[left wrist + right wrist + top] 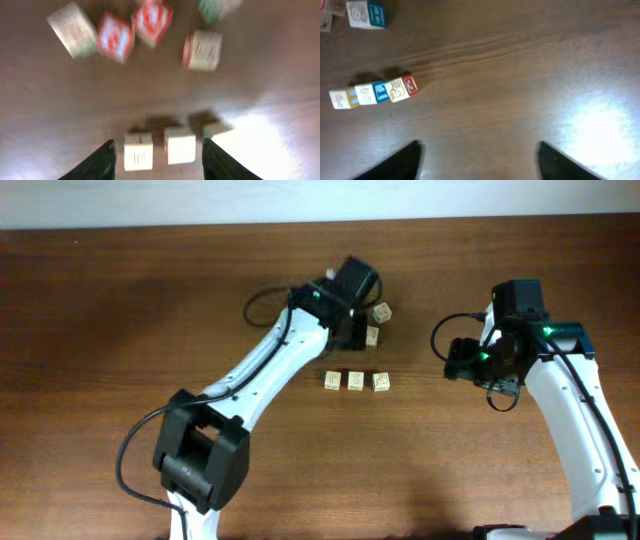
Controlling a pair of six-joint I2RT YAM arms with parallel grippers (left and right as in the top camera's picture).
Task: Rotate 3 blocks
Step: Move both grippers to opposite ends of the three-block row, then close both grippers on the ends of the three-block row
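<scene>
On grainy table [100, 330], three pale cubes [355, 381] aligned, left gripper [157, 146] and right gripper [478, 146] agape

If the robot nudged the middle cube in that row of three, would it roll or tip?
Probably not roll: the middle cube has flat faces and sits square on the table, so it would likely slide. It looks like solid wood, so stiff and light. Its neighbours sit close beside it, so a sideways push may shift them too.
</scene>
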